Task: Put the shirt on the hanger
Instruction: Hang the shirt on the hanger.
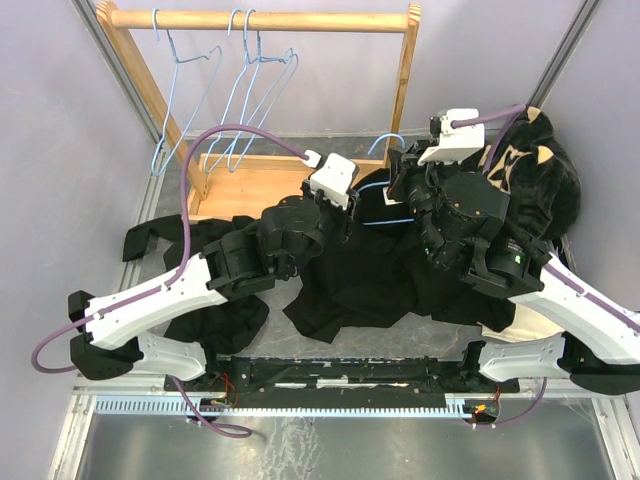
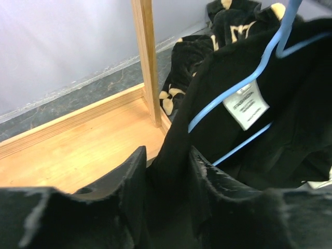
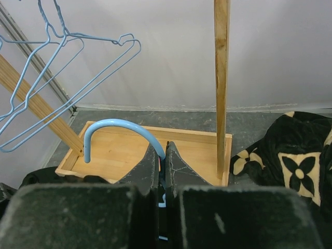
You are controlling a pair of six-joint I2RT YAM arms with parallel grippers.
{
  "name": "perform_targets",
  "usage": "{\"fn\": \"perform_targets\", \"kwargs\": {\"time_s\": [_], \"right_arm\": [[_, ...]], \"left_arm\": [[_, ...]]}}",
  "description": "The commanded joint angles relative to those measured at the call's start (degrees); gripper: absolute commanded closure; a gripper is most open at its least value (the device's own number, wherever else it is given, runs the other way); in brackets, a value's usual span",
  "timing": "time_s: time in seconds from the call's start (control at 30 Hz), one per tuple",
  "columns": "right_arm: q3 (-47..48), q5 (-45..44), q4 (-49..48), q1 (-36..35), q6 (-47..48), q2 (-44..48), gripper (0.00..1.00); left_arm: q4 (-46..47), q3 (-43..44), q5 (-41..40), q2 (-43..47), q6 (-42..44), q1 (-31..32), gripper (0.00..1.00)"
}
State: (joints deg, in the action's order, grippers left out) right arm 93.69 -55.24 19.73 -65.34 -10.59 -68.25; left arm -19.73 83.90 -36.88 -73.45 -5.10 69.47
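**Shirt (image 1: pixel 368 272) on the table, hanger (image 3: pixel 118 126) in its collar**

Wooden rack (image 1: pixel 270 20) stands at the back, spare blue hangers (image 1: pixel 250 62) on its rail; the black shirt sprawls before the rack's base, between the two arms, collar lifted; a plush flowered garment (image 1: pixel 555 185) is heaped to the right; left gripper (image 2: pixel 166 158) is opening around a fold of shirt cloth. Right gripper (image 3: pixel 162 155) is clamped on the hanger's neck, hook poking up; blue wire runs inside the collar, just beside the white tag (image 2: pixel 246 106).

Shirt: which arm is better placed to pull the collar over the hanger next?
Left. The left gripper is opening at the shirt beside its tagged collar, where the hanger wire sits inside. The right gripper is occupied, clamped on the hanger's neck below the hook.
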Motion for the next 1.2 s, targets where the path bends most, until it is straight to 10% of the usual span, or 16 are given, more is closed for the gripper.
{"fn": "perform_targets", "kwargs": {"time_s": [0.0, 0.33, 0.63, 0.87, 1.17], "right_arm": [[-0.7, 0.3, -2.5, 0.0, -0.9, 0.9, 1.00], [-1.3, -0.4, -2.4, 0.0, -0.5, 1.2, 1.00], [-1.5, -0.2, -2.4, 0.0, -0.9, 0.7, 1.00], [-1.5, 0.0, -2.3, -0.1, -1.0, 0.7, 1.00], [-1.7, 0.5, -2.1, 0.0, -1.3, 1.4, 1.00]], "left_arm": [[4.9, 3.6, 1.5, 2.4, -0.6, 0.0, 0.54], [4.3, 2.4, 0.9, 3.5, -1.3, 0.0, 0.53], [3.1, 1.5, 0.6, 4.3, -1.9, -0.1, 0.72], [4.8, -0.6, 1.8, 5.0, -2.8, 0.0, 0.49], [5.4, -1.2, 0.8, 4.5, -2.6, 0.0, 0.62]]}}
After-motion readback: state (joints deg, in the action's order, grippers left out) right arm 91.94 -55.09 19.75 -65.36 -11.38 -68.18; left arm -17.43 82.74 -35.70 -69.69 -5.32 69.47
